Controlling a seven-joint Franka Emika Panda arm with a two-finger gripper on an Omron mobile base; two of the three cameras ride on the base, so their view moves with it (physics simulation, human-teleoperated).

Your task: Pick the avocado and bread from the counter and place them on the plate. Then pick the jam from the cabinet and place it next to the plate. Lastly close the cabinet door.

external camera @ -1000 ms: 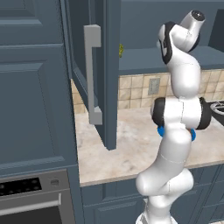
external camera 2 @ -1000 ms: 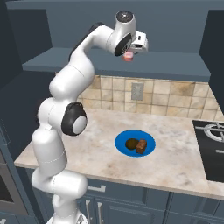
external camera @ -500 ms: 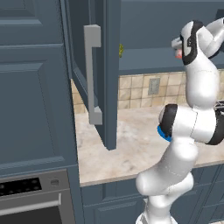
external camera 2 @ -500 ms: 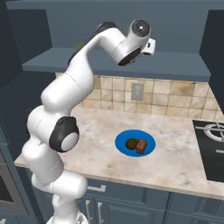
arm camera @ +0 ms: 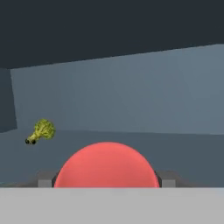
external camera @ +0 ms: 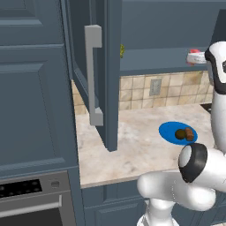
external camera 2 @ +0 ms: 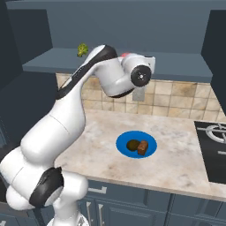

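Pinching the jam [arm camera: 106, 165] between the claw [external camera: 194, 57] fingers, up at the cabinet [external camera 2: 132, 26] shelf. Sitting well left of the claw, a small broccoli [arm camera: 40, 131]. Lying far below on the plate [external camera 2: 151, 142], avocado [external camera 2: 132, 145] touching bread [external camera 2: 143, 147]. Standing open far left, the cabinet door [external camera: 110, 75].

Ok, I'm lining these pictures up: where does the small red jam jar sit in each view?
Left base view: small red jam jar at upper right, in the claw at the cabinet shelf.
Right base view: a red sliver top centre, behind the arm.
Hand view: large red dome at bottom centre.
Shared landmark: green broccoli floret on that shelf.
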